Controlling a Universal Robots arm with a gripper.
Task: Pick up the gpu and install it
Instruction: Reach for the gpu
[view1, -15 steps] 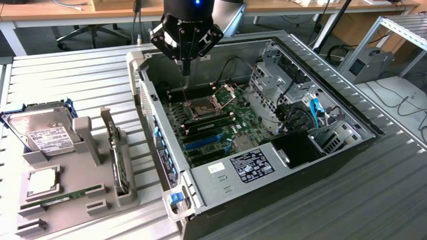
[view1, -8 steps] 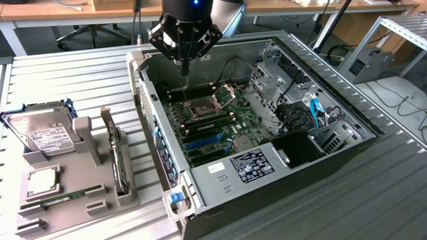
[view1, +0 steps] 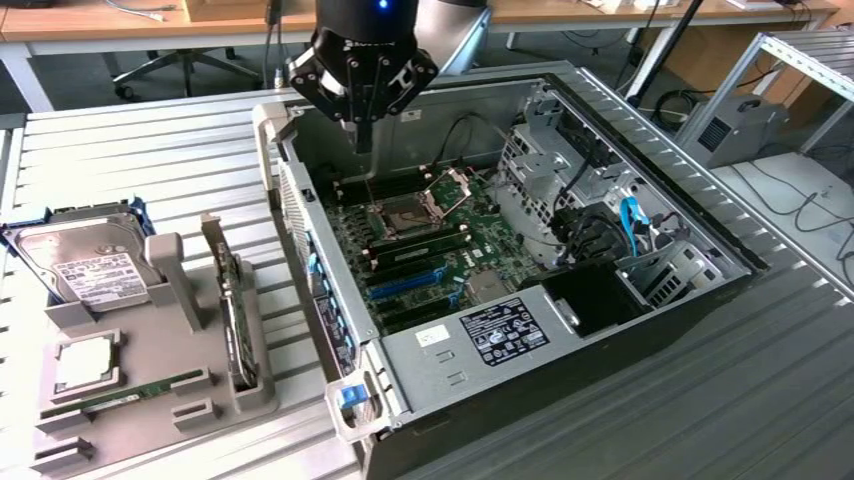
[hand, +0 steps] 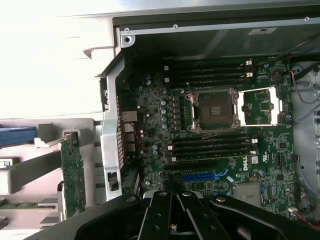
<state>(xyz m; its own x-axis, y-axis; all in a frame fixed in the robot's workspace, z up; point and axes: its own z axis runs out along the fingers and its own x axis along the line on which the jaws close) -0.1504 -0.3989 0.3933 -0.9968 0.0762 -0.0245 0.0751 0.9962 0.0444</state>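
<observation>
Slatted table (view1: 160, 150): gpu (view1: 236, 310) apart from gripper (view1: 360, 130)

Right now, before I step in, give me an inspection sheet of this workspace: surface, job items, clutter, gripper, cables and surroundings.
Surface: slatted metal table carrying an open computer case and a grey parts holder.
Job's things: gpu stands on edge in the holder, not picked up; blue expansion slot on the motherboard looks empty.
Clutter: hard drive, CPU and RAM stick in the holder.
Gripper: gripper shut, holding nothing, above the open case.
Cables: blue cable inside the case; loose cables at the exterior view's right.
Surroundings: office chair, wooden desks.
</observation>
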